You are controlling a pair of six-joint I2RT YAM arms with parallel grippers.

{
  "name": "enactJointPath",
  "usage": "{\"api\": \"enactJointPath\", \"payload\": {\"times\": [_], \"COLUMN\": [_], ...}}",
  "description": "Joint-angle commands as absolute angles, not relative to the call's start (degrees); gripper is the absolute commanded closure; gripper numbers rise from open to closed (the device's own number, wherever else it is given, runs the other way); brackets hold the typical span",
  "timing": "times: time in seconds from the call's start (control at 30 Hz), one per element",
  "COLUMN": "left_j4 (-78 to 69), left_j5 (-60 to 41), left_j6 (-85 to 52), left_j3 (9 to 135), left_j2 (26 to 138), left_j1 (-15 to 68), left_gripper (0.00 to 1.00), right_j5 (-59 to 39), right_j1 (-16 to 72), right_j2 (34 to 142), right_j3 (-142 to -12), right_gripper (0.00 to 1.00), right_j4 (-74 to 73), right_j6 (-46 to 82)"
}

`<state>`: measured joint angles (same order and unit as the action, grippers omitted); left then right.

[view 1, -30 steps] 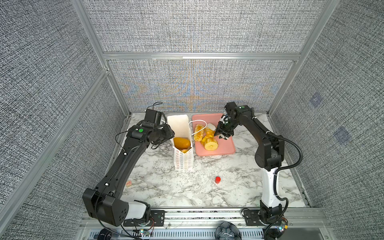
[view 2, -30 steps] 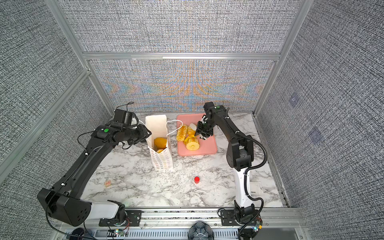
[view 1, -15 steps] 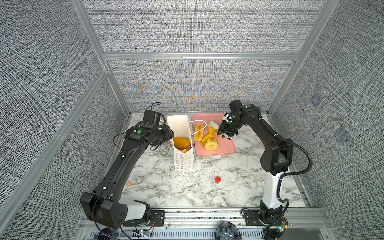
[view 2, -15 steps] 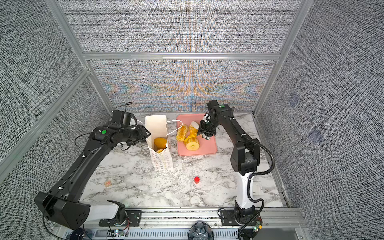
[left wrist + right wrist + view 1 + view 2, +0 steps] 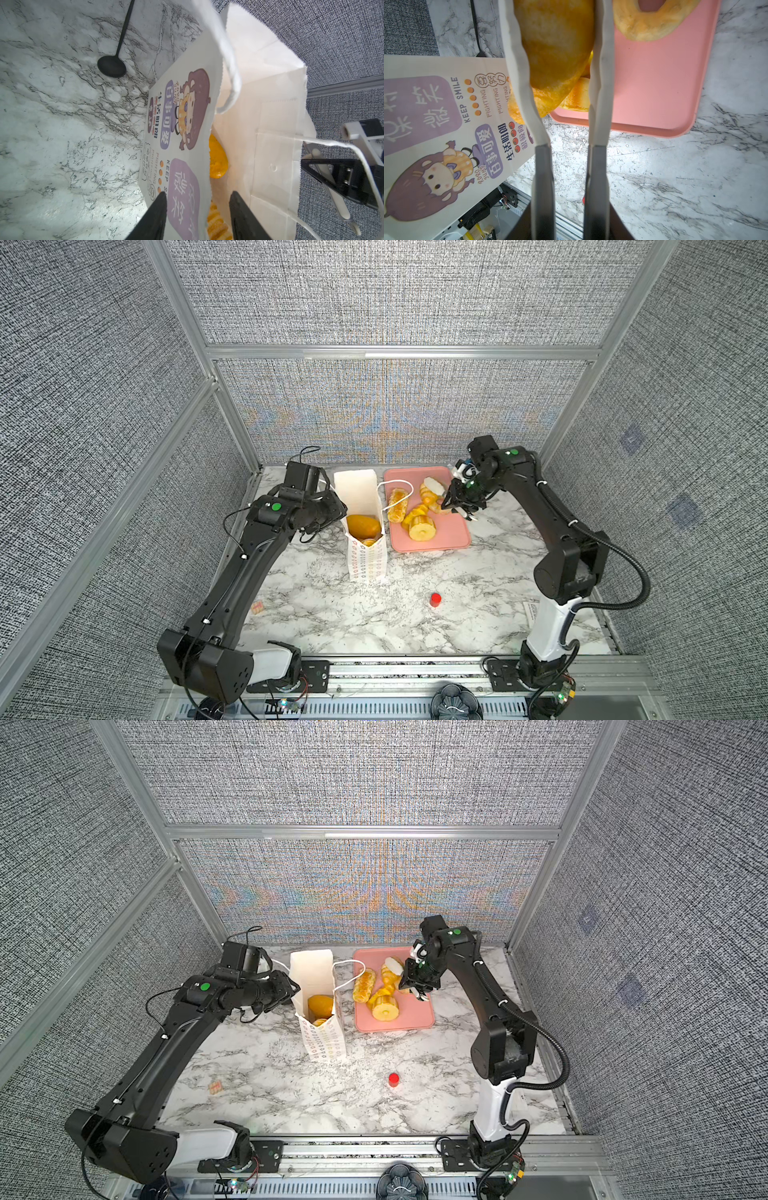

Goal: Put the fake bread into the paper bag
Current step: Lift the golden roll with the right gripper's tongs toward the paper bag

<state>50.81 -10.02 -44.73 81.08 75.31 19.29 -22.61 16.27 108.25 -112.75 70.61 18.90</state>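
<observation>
The white paper bag (image 5: 368,564) (image 5: 324,1040) stands upright beside the pink tray (image 5: 449,535). Some fake bread (image 5: 363,526) lies inside it. My left gripper (image 5: 338,510) (image 5: 197,193) is open and straddles the bag's left wall (image 5: 180,116), one finger outside and one inside. More fake bread sits on the tray: a ring cake (image 5: 422,529) and a loaf (image 5: 397,504). My right gripper (image 5: 451,506) (image 5: 556,12) hangs over the tray's far right part. Its long white-tipped blades are shut on a golden bread piece (image 5: 554,52).
A small red cylinder (image 5: 435,599) (image 5: 393,1079) stands on the marble in front of the tray. A small pale cube (image 5: 257,608) lies at the left front. A black spoon (image 5: 112,66) lies behind the bag. Fabric walls enclose three sides.
The right arm has swung its elbow outward and its gripper has drifted slightly right over the tray, the bread piece still in it. The left arm has barely moved.
</observation>
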Motion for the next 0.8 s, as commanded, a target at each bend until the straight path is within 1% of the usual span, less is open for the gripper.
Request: {"api": "enactJointPath", "payload": {"times": [0.0,0.3,0.6,0.77], "left_j4": [50.06,49.61,49.19,48.97], "left_j5": [-9.83,-9.96,-10.65,-11.11], "left_j6": [-45.00,-44.76,-44.74,-44.82], "left_j3": [81.43,81.55,81.83,81.91], "left_j2": [75.13,75.32,75.84,76.36], "left_j1": [19.16,19.16,19.16,19.15], "left_gripper": [0.53,0.73,0.86,0.89], "right_j5": [-21.46,-19.18,-16.93,-16.52], "right_j1": [16.45,17.25,20.26,22.51], "right_j2": [106.01,100.35,95.35,94.05], "right_j3": [-114.18,-119.53,-122.42,-124.81], "right_gripper": [0.63,0.63,0.63,0.63], "right_j4": [71.93,74.92,74.49,74.55], "right_j6": [17.51,16.28,15.91,15.01]}}
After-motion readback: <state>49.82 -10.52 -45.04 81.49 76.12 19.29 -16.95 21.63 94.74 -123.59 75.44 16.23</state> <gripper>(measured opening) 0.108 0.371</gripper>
